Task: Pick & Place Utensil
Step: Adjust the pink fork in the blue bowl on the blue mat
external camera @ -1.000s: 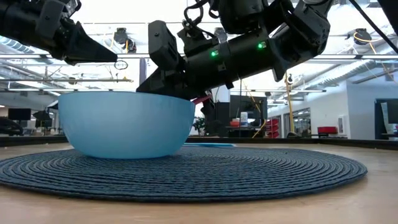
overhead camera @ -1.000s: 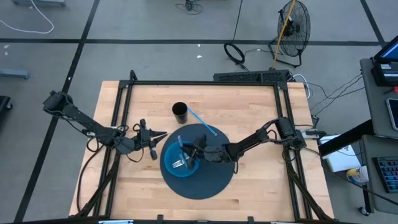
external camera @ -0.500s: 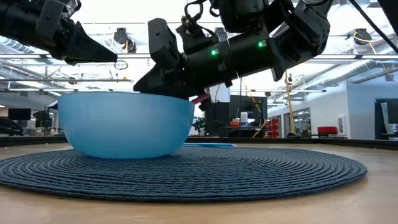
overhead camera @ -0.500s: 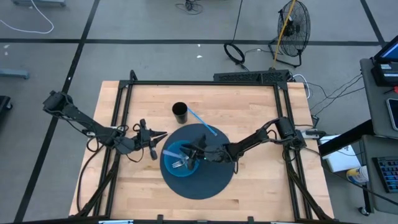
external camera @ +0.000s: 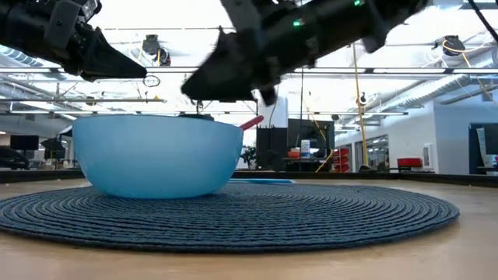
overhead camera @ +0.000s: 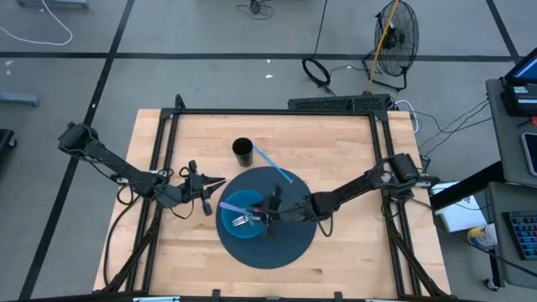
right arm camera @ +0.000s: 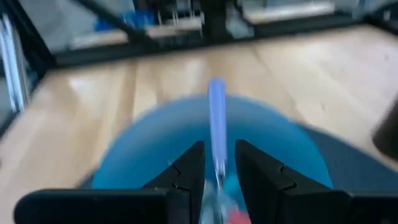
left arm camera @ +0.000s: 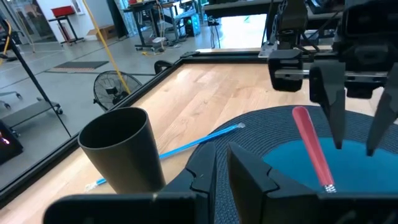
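The right claw point(overhead camera: 270, 210) hangs just above the blue bowl point(overhead camera: 231, 207), over the side of the rim that is nearest to its own arm. Its two fingers point(left arm camera: 329, 99) stand apart and nothing is between them, so it is released. Directly under this claw, inside the bowl, lie the utensils: one with a red handle point(left arm camera: 311, 149), whose end leans out over the rim point(external camera: 250, 122), and one with a blue handle point(right arm camera: 216, 118), which points straight ahead from the claw, in line with the gap between its fingers. I cannot tell if the blue handle touches the fingers; from the other views the claw is clear of the bowl.

The bowl stands on a round dark mat point(overhead camera: 277, 247) that lies on the wooden worktop point(overhead camera: 336, 143).

The left claw point(overhead camera: 210, 184) waits on the far side of the bowl from the right claw, just beside the edge of the mat and raised above the worktop. Its fingers point(left arm camera: 205, 171) are clenched to a narrow slit and grasp nothing. Ahead of it and a little to one side stands a black cup point(left arm camera: 118, 149), upright and off the mat. Behind the cup a thin blue stick point(left arm camera: 199, 142) lies flat, with one end reaching onto the mat.
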Robot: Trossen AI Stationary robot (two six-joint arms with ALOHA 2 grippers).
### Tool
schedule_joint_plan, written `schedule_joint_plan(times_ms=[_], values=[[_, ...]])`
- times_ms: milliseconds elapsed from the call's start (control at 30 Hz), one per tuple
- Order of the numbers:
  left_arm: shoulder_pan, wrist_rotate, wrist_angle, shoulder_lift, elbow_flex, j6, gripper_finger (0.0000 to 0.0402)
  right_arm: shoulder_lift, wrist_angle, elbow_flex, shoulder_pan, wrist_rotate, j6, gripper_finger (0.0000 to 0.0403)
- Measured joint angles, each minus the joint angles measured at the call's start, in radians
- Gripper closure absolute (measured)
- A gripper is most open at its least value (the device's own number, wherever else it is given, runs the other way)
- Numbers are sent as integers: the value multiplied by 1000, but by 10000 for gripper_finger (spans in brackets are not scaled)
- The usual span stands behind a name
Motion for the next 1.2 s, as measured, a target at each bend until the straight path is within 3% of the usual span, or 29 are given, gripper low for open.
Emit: schedule_joint_plan(times_ms=[200,367,733,1200], values=[[0,0,-3,0,0,1,355,-76,-286,0,35,3,85,316],[0,0,-3,0,0,3,355,-103,-422,-1,54,18,142,316],[0,0,-7,0,0,3,355,-110,-541,-1,46,109,208,316],[0,2,-34,0,0,-4,355,-110,-514,-1,-38,103,125,316]])
